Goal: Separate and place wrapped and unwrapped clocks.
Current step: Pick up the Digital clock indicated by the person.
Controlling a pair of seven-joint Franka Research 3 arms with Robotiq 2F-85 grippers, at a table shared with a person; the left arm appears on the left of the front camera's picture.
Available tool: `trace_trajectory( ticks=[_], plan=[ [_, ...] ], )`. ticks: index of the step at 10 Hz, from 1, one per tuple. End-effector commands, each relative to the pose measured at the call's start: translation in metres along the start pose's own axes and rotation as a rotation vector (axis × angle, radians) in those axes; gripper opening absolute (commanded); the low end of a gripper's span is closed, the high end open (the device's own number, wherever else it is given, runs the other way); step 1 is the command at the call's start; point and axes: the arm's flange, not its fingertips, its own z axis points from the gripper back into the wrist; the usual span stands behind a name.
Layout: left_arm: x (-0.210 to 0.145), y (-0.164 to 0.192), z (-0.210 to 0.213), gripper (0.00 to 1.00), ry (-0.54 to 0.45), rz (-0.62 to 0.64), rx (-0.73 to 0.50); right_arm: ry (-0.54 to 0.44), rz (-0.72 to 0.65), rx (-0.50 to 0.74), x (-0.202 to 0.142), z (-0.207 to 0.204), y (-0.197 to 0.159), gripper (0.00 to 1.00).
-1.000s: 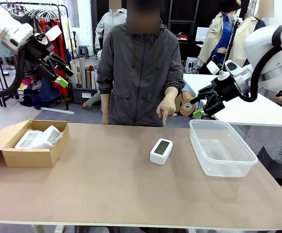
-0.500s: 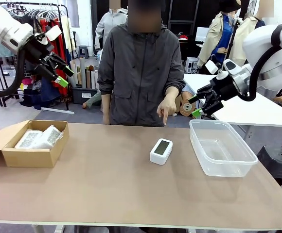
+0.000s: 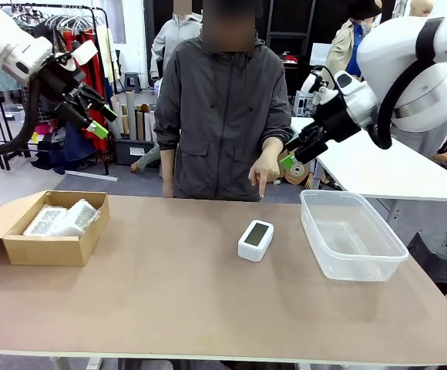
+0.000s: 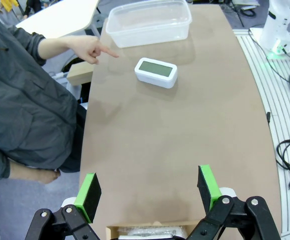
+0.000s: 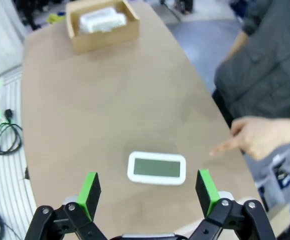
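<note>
Front view: two wrapped bundles [image 3: 63, 217] inside box [image 3: 50, 250]

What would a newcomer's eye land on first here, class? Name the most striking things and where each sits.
First, the person's hand at the far edge, finger pointing down at the bare white clock lying alone in the middle of the table beside the clear tub. Then the cardboard box at the robot's left end, holding two bubble-wrapped bundles. The left gripper and the right gripper hang open in the air, holding nothing.
</note>
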Motion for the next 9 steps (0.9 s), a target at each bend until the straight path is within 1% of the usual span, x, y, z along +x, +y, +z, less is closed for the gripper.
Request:
trace_trajectory(
  ticks=[1, 2, 4, 5, 6, 7, 8, 9],
  plan=[
    [0.001, -0.001, 0.001, 1.00, -0.001, -0.003, -0.005, 0.157, -0.139, -0.048, 0.015, -0.006, 0.008, 1.00],
    [0.001, -0.001, 0.001, 1.00, -0.001, -0.003, -0.005, 0.226, -0.205, -0.065, 0.019, -0.011, 0.009, 1.00],
    [0.001, -0.001, 0.001, 1.00, -0.001, -0.003, -0.005, 0.341, -0.276, -0.188, 0.018, -0.031, 0.011, 1.00],
    [0.001, -0.001, 0.001, 1.00, -0.001, -0.003, -0.005, 0.382, -0.299, -0.205, 0.016, -0.041, 0.016, 1.00],
    [0.001, -0.001, 0.001, 1.00, -0.001, -0.003, -0.005, 0.426, -0.342, -0.277, 0.012, -0.053, 0.018, 1.00],
    [0.001, -0.001, 0.001, 1.00, -0.001, -0.003, -0.005, 0.428, -0.392, -0.327, 0.006, -0.064, 0.020, 1.00],
    [0.001, -0.001, 0.001, 1.00, -0.001, -0.003, -0.005, 0.457, -0.446, -0.338, 0.003, -0.077, 0.023, 1.00],
    [0.001, -0.001, 0.001, 1.00, -0.001, -0.003, -0.005, 0.515, -0.507, -0.354, 0.002, -0.088, 0.027, 1.00]
  ],
)
